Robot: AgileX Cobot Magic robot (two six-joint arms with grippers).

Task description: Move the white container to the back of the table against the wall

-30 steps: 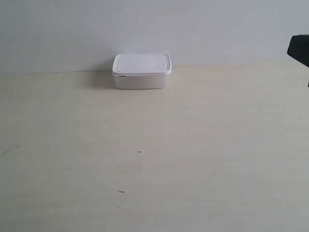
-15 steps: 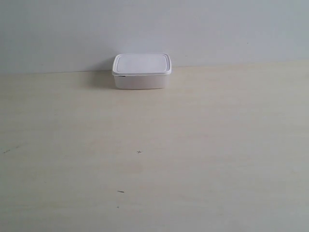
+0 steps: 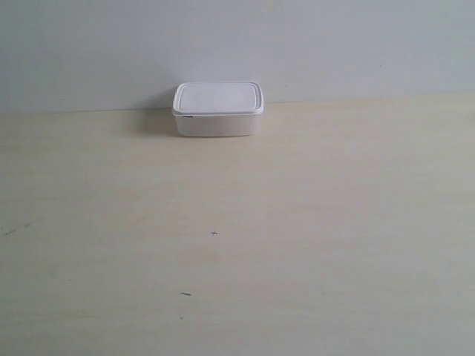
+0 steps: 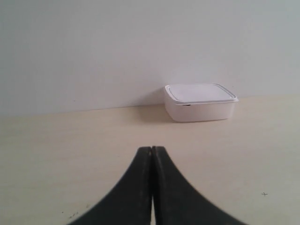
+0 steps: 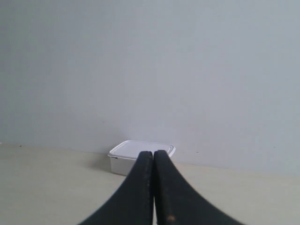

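The white container [image 3: 217, 108] sits lidded at the back of the table [image 3: 237, 245], its rear edge at the wall [image 3: 237, 44]. Neither arm shows in the exterior view. In the left wrist view the container [image 4: 200, 101] stands far off by the wall, and my left gripper [image 4: 153, 149] is shut and empty, well away from it. In the right wrist view my right gripper [image 5: 153, 153] is shut with nothing held, its black fingers covering part of the distant container [image 5: 126, 159].
A few tiny dark specks [image 3: 214, 233] mark the pale wood-grain table. The plain wall [image 4: 140, 47] runs along the whole back edge.
A dark part of an arm at the exterior view's right edge one second ago has left the view. The container has not moved.
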